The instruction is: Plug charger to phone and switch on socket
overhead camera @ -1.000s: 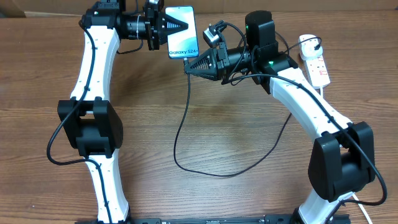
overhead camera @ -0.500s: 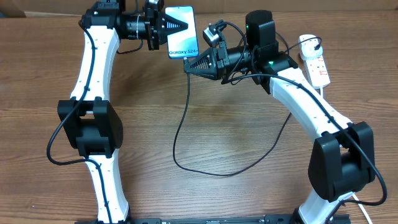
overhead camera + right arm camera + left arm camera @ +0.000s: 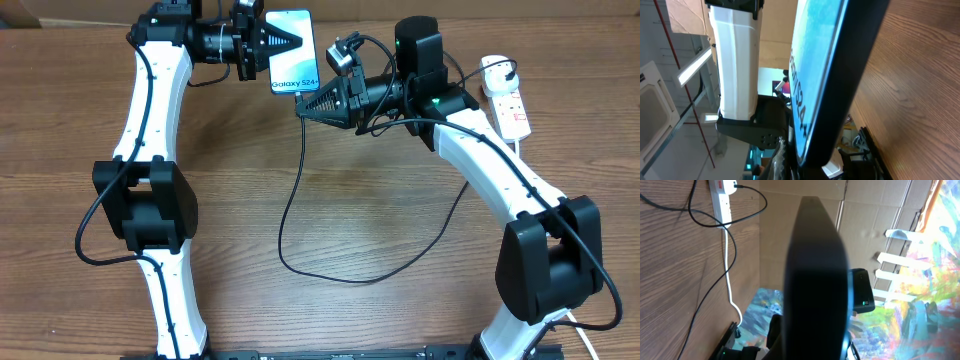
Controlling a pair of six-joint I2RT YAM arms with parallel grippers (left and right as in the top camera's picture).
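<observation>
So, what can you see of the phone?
The slim rectangular smartphone with a black rim shows a blue-white screen reading "Galaxy S24". It faces up, long side running away from the robot, near the far edge of the wooden table. The left tool grips its left side; the right tool, holding the thin black cable, meets its near end.

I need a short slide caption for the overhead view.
Left gripper holds the phone; right gripper holds the charger at its bottom edge.
</observation>
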